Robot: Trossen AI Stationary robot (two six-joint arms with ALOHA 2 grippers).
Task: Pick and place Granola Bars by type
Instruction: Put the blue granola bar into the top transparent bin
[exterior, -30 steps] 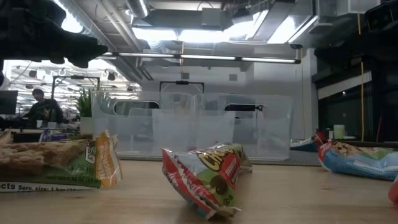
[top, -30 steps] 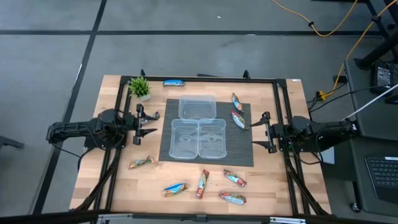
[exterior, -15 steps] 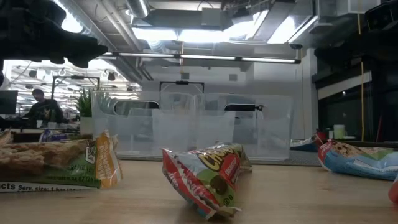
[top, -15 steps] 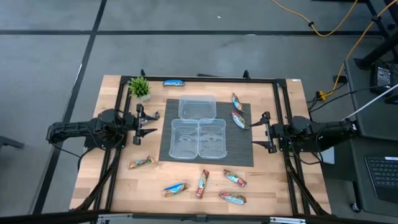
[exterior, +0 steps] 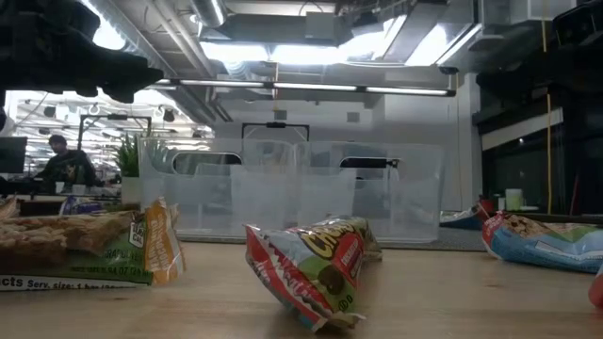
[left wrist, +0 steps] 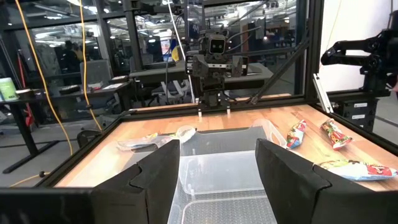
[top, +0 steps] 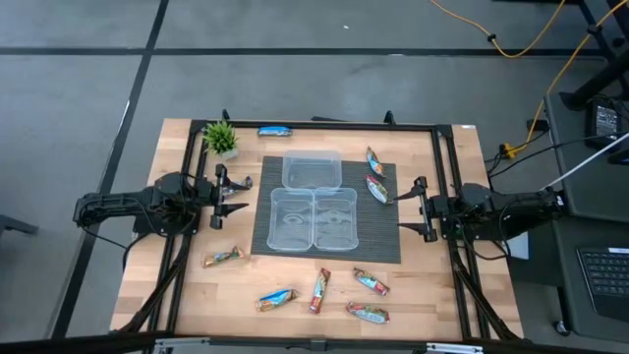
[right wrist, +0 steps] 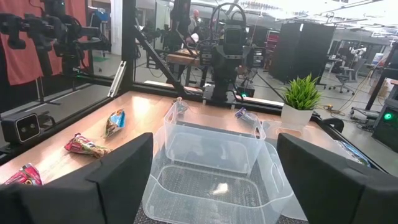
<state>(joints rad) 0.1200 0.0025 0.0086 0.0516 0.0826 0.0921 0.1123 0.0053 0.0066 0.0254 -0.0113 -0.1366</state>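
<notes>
Several granola bars lie flat on the table. A blue one [top: 274, 131] is at the far edge and two [top: 374, 160] [top: 375, 189] rest on the dark mat's right part. An orange-tan one [top: 223, 258], a blue one [top: 277, 298], a red one [top: 320, 290] and two teal-red ones [top: 371, 283] [top: 368, 314] lie near the near edge. My left gripper [top: 228, 197] hovers open left of the mat. My right gripper [top: 411, 206] hovers open at the mat's right edge. Neither touches a bar.
Three clear tubs [top: 313, 169] [top: 292, 218] [top: 334, 218] stand on the dark mat [top: 385, 246] between the grippers. A small green plant [top: 220, 138] stands at the far left corner. A dark frame [top: 444, 167] runs along the table's sides. Bare wood shows between the near bars.
</notes>
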